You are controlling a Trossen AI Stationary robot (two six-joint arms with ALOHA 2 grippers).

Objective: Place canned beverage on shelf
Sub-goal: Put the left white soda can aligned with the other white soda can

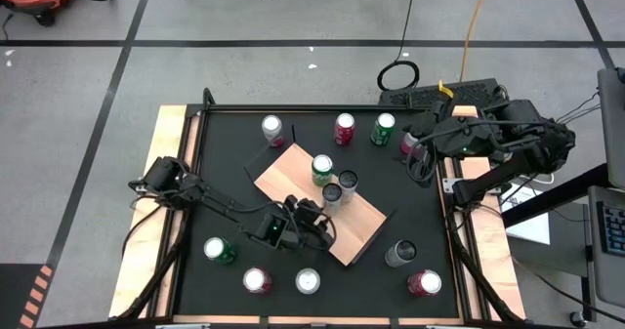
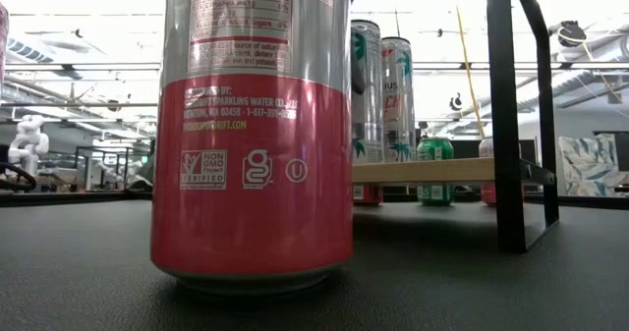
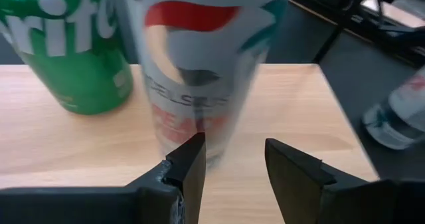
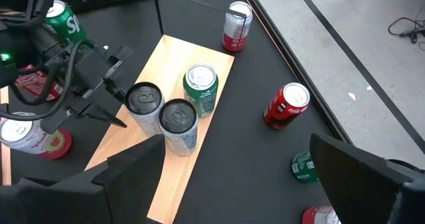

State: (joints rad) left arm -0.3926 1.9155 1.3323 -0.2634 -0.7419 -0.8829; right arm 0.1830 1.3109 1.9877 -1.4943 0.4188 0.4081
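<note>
The shelf (image 1: pixel 361 226), a tan wood-grain board, stands slantwise mid-table, raised on black rods (image 2: pixel 511 115). On it stand a green Sprite can (image 3: pixel 73 44) and two tall white cans, one (image 1: pixel 348 182) beyond the other. My left gripper (image 3: pixel 232 161) is open at the board's near-left side. It points slanting down at the nearer tall can (image 3: pixel 199 64), which stands upright just ahead of its fingertips, with nothing between them. My right gripper (image 4: pixel 232 177) hangs open, high over the table's far right (image 1: pixel 422 158). My left gripper has one fingertip (image 3: pixel 194 151) right at the foot (image 3: pixel 212 159) of the nearer tall white can. The finger hides that spot, so I cannot tell whether it touches. The can stands upright on the board with its bottom on the wood.
Loose cans stand on the black table: three along the far side (image 1: pixel 272 129) (image 1: pixel 344 127) (image 1: pixel 383 127) and several along the near side (image 1: pixel 219 250) (image 1: pixel 308 281) (image 1: pixel 424 283). A red-and-silver can (image 2: pixel 251 135) fills the low view. Pale wooden rails (image 1: pixel 161 192) flank the table.
</note>
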